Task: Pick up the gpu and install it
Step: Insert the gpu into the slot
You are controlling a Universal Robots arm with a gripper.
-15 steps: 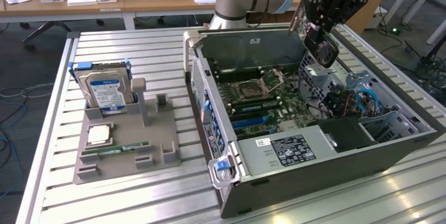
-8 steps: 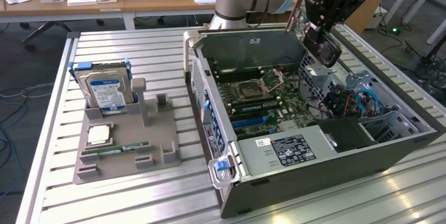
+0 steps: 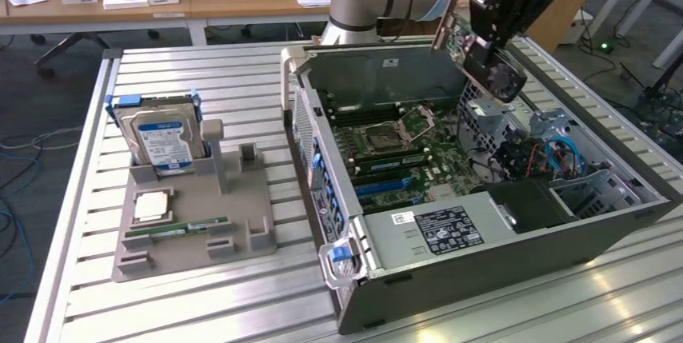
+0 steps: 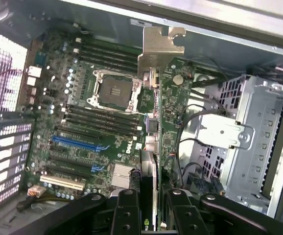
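The gpu [image 3: 493, 71] hangs tilted above the open computer case [image 3: 513, 239], over its far right part, with its round fan facing the exterior camera. My gripper [image 3: 489, 39] is shut on the card from above. In the wrist view the gpu [image 4: 173, 112] runs edge-on away from my gripper [image 4: 153, 213], and its pale metal bracket [image 4: 161, 46] is at the far end near the case's back wall. The black fingers [image 4: 127, 210] clamp the card's near edge. Below lies the motherboard [image 4: 82, 137] with its empty processor socket [image 4: 114, 90] and blue slots [image 4: 75, 143].
A silver drive cage [image 4: 259, 142] and loose cables fill the case's right side. At the exterior view's left a grey holder tray [image 3: 192, 231] carries an upright hard drive [image 3: 162, 139], a processor chip [image 3: 152, 207] and a green memory stick [image 3: 176, 229]. Desks stand behind the slatted table.
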